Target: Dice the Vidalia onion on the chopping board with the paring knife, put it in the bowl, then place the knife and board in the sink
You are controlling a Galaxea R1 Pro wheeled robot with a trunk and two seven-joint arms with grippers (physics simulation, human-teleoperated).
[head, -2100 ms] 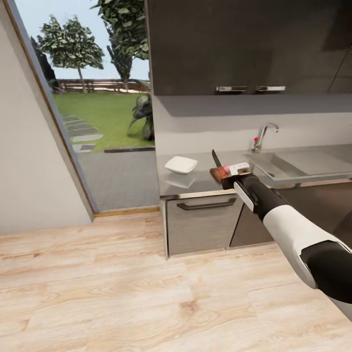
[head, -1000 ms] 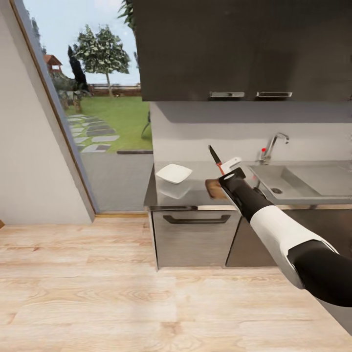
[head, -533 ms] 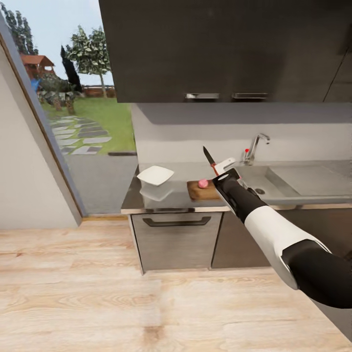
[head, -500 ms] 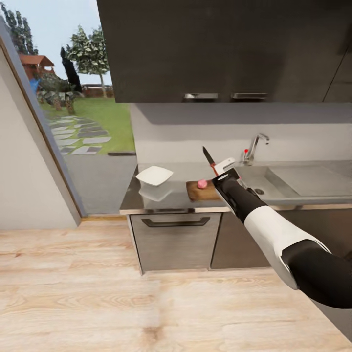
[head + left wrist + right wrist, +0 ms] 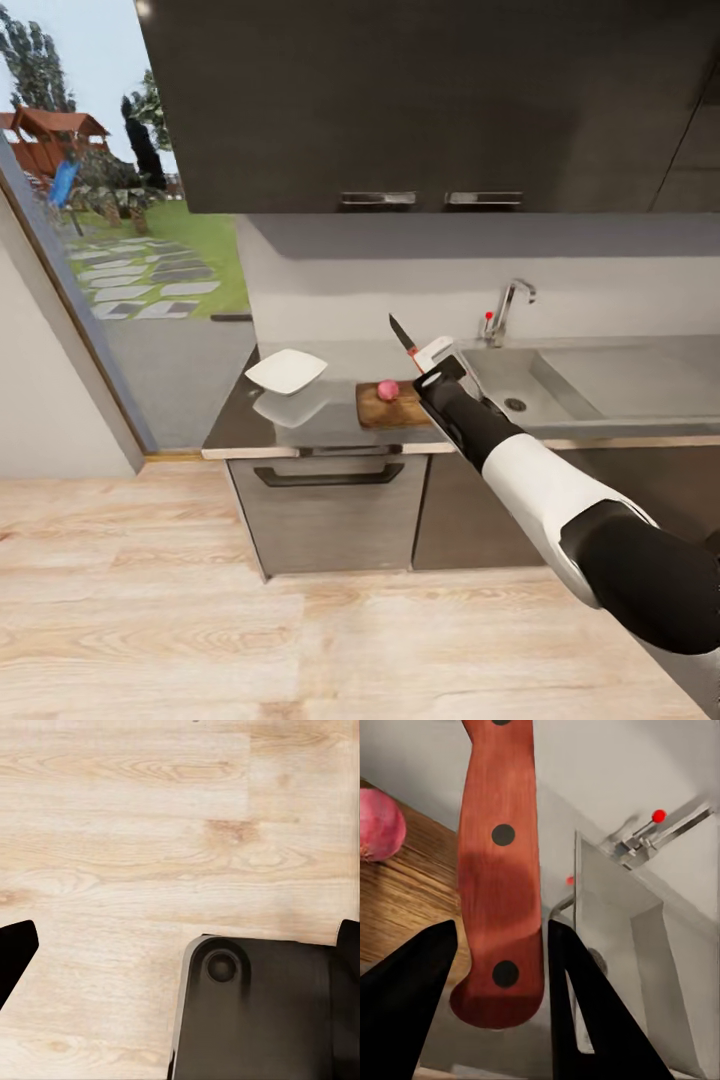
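Floor: light wood plank floor (image 5: 250,640) fills the near part of the head view; the left wrist view looks down on the same planks beside a dark rounded part of the robot (image 5: 255,1009).
Left pincer: two dark fingertips, wide apart, at the side edges of the left wrist view; it is released.
Right arm: white-and-black arm (image 5: 560,500) reaching forward toward the surface.
Right pincer: right pincer (image 5: 432,368) clenched on the red-orange handle of the small dark-bladed paring knife (image 5: 403,338), blade pointing up and away; in the right wrist view the handle (image 5: 501,870) sits between the two dark fingers.
Surface: glossy grey countertop (image 5: 320,425) above grey lower cabinets.
Board: brown wooden chopping board (image 5: 392,408) lying flat, just beside the pincer.
Onion: round pinkish-red onion (image 5: 387,389) resting on the board, whole.
Bowl: shallow white squarish bowl (image 5: 286,371) on the surface, near the board's far-left side.
Sink: steel sink (image 5: 520,380) with a chrome tap (image 5: 505,305), right of the board.
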